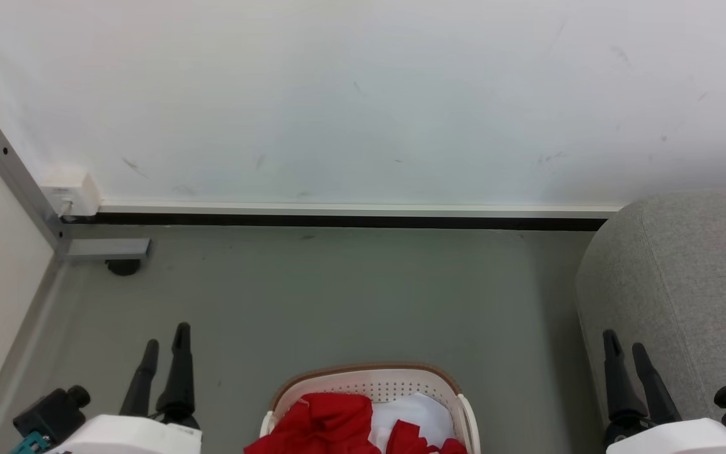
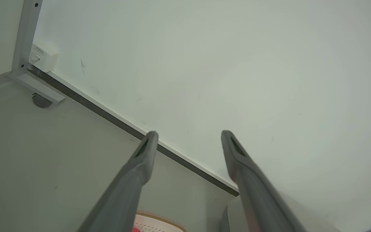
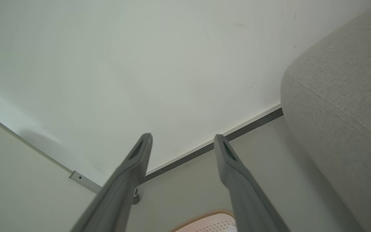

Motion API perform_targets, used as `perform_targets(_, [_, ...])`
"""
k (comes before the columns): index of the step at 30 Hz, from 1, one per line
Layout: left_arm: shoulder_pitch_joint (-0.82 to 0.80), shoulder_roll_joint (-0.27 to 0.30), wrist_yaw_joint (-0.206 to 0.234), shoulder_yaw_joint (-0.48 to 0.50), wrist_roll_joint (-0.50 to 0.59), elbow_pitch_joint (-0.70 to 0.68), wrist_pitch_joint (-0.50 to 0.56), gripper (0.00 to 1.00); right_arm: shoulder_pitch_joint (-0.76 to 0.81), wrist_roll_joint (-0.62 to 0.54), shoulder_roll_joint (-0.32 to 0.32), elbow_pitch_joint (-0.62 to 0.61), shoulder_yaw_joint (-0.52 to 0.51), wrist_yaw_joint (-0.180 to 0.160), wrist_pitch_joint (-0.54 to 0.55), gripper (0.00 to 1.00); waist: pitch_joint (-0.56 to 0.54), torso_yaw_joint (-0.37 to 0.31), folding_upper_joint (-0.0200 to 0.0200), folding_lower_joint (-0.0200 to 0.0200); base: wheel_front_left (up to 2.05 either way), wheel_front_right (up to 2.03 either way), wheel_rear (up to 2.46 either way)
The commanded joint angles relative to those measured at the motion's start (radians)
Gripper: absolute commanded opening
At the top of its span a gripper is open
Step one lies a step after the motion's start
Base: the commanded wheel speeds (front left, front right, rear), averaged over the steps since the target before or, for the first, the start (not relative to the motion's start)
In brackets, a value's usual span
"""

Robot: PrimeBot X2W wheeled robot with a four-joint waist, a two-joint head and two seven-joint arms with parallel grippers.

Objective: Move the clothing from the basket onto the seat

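- Two empty grippers, left gripper (image 1: 166,337) and right gripper (image 1: 624,341), hover with jaws spread wide.
- Bare grey floor (image 1: 350,296) runs open to the white wall (image 1: 363,94).
- Perforated cream basket (image 1: 388,383), brown-rimmed, sits between them, holding crumpled red and white clothing (image 1: 331,416).
- Rounded grey woven seat (image 1: 684,284) stands just beside the right gripper.

The basket (image 1: 369,381) stands on the floor (image 1: 338,296) at its near middle, well short of the wall (image 1: 363,94) behind, with the clothing (image 1: 331,422) inside it. The seat (image 1: 684,296) stands right of the basket, apart from it, running back toward the wall. A frame foot (image 1: 104,249) sits in the floor's far left corner. The left gripper (image 1: 166,336) hangs left of the basket, the right gripper (image 1: 623,340) right of it — just before the seat.
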Motion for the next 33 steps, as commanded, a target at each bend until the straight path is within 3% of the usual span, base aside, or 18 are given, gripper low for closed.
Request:
perform_targets(1, [-0.007,0.013,0.0,-0.006,0.038,-0.006,-0.013,1.0,-0.02,-0.048,-0.011,0.002,0.008,-0.001,-0.01,1.0,-0.001,-0.001,-0.0001,0.0,0.0,0.0,0.0])
perform_targets(13, [-0.002,0.03,0.006,-0.039,0.182,0.008,-0.047,1.0,-0.032,-0.211,-0.012,0.035,0.025,-0.001,-0.045,1.0,-0.003,-0.002,-0.0001,0.0,0.0,0.0,0.0])
perform_targets(33, [-0.001,0.029,0.011,-0.05,0.35,0.015,-0.095,1.0,-0.046,-0.373,-0.013,0.067,0.044,-0.001,-0.093,1.0,-0.008,-0.001,-0.0001,0.0,0.0,0.0,0.0])
